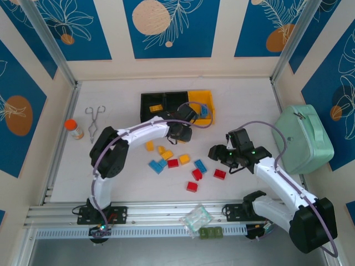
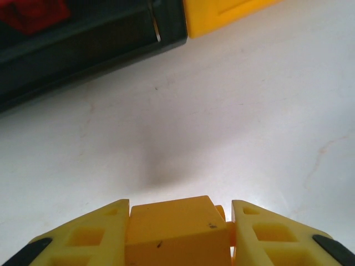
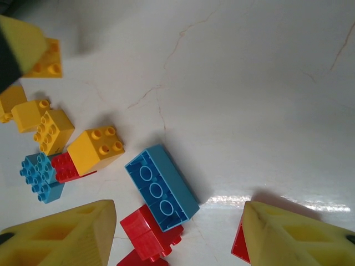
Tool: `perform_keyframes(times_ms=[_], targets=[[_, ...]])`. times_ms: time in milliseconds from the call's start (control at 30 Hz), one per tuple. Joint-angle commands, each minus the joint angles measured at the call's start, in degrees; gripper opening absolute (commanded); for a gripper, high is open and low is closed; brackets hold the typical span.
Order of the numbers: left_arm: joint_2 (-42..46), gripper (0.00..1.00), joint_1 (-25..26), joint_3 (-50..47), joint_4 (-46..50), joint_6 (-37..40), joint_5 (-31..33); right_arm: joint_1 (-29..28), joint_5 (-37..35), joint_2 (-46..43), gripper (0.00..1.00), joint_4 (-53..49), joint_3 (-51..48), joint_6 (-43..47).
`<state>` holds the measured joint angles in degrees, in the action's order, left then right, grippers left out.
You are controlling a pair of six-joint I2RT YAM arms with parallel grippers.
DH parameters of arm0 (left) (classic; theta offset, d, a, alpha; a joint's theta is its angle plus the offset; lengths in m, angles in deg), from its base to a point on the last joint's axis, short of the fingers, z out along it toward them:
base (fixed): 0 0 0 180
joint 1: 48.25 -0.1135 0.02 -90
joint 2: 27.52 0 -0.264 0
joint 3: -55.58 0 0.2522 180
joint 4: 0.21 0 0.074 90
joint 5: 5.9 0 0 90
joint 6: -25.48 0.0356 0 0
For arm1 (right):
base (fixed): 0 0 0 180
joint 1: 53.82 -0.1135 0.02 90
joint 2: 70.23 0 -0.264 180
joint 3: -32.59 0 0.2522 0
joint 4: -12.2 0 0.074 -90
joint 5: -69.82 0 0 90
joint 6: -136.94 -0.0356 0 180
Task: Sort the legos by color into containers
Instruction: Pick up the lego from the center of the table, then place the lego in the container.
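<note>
The left fingers (image 2: 94, 235) are clamped on a yellow brick (image 2: 177, 233), holding it just off the desk (image 2: 233, 127) on the near side of the row of bins (image 1: 176, 97). The brick sits right at the fingertips, so the hold looks shallow. A quick swing could let it twist or drop short of the rim.

The bigger risk is the wrong bin. A second yellow brick (image 1: 156, 107) lies in the far-left black bin (image 1: 145, 105). The middle black bin (image 2: 111, 33) holds a red piece (image 2: 33, 14), and the yellow bin (image 1: 206, 97) holds blue. The fingers hang nearest the middle and yellow bins, so letting go straight ahead would mix colours. The arm needs to carry the brick left first.

The left arm's cable (image 1: 211, 117) seems to loop over the yellow bin, though from above I cannot tell if it touches. If it does, a leftward sweep could drag the bins along.

The right fingers (image 3: 66, 233) are wide apart, low over the loose bricks (image 1: 172, 160) in the middle of the desk, with a blue brick (image 3: 161, 188) below and beyond them. A red brick (image 3: 150, 235) touches its near end, and another red one (image 3: 238, 249) peeks from under the right-hand finger. Closing as they stand would meet only air. Both arms heading for the bins at once could also bump.
</note>
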<state>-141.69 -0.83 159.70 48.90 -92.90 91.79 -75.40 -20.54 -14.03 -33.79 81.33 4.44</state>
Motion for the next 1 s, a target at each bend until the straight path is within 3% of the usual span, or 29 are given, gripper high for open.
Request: perform_keyframes(times_ms=[0,433,700,967], targets=[[5.29,0.35,-0.76,-2.50,1.47,0.87,1.54,-1.59,1.40,1.29,0.62,1.51,2.76,-0.70],[14.83,0.34,-11.15,-8.98,1.50,3.11,5.28,-8.25,-0.53,9.12,0.61,5.25,6.57,-2.13],[9.58,0.34,-17.81,-4.23,-0.20,4.82,6.46,-9.62,-1.66,10.68,0.61,5.21,7.45,-2.45],[1.19,0.34,-20.00,3.80,0.20,5.88,6.40,-9.57,-2.38,11.12,0.61,4.70,7.49,-2.67]])
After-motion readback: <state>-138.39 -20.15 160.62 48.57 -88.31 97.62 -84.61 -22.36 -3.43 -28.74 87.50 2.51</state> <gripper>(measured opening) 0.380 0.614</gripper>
